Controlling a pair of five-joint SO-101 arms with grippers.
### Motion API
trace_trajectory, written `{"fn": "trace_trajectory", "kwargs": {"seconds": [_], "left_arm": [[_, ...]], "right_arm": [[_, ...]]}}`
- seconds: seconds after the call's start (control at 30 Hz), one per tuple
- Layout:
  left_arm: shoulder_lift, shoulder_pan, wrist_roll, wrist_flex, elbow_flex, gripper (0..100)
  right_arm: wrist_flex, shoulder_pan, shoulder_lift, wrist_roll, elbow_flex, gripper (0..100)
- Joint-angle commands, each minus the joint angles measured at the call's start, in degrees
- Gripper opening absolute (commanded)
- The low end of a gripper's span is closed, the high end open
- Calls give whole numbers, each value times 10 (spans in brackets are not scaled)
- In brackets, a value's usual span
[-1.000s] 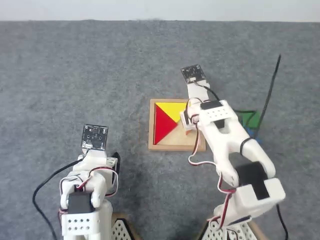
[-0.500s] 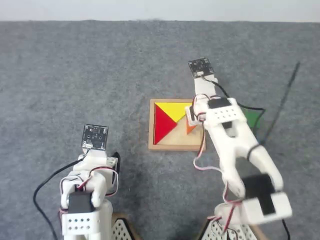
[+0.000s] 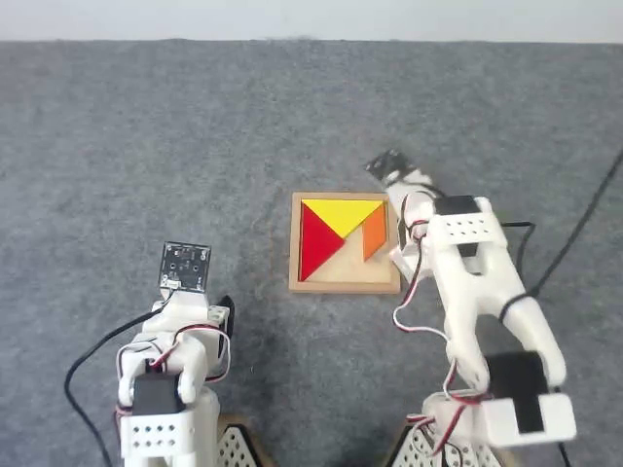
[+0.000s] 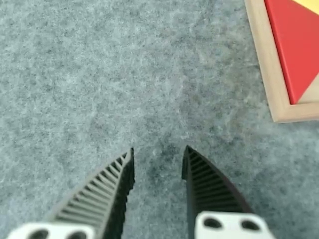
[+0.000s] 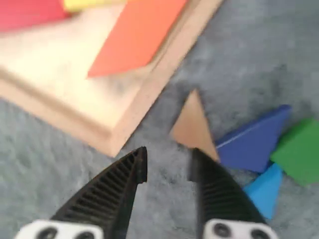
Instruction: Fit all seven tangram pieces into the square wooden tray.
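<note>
Orange parallelogram (image 3: 374, 233) is finally in the wooden tray (image 3: 341, 285), lying flat against the rim nearest the right arm, next to the yellow triangle (image 3: 343, 213), with the red triangle (image 3: 315, 243) on the other side. A second ago the right arm was parked right over that spot. Now it's swung off the tray, and the right fingers (image 5: 115, 186) hang a little apart with nothing in them, just above the tan triangle (image 5: 192, 127). So three of seven placed, I'd say. The dark blue piece (image 5: 251, 144), green piece (image 5: 299, 152) and light blue piece (image 5: 266, 189) lie bunched on the grey surface (image 3: 146, 126) beside the tray. Meanwhile the left fingers (image 4: 107, 191) are partly open and empty over bare surface, apart from the tray.
</note>
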Motion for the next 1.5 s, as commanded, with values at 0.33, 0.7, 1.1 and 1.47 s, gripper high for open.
{"fn": "trace_trajectory", "kwargs": {"seconds": [0.33, 0.7, 1.1, 1.47], "left_arm": [[-16, 1, -4, 5, -5, 153], [-16, 1, -4, 5, -5, 153], [-16, 1, -4, 5, -5, 153], [-16, 1, -4, 5, -5, 153]], "right_arm": [[-33, 7, 20, 67, -9, 267], [-49, 6, 52, 84, -24, 266], [-22, 9, 151, 81, -105, 214], [-17, 9, 173, 47, -123, 136]]}}
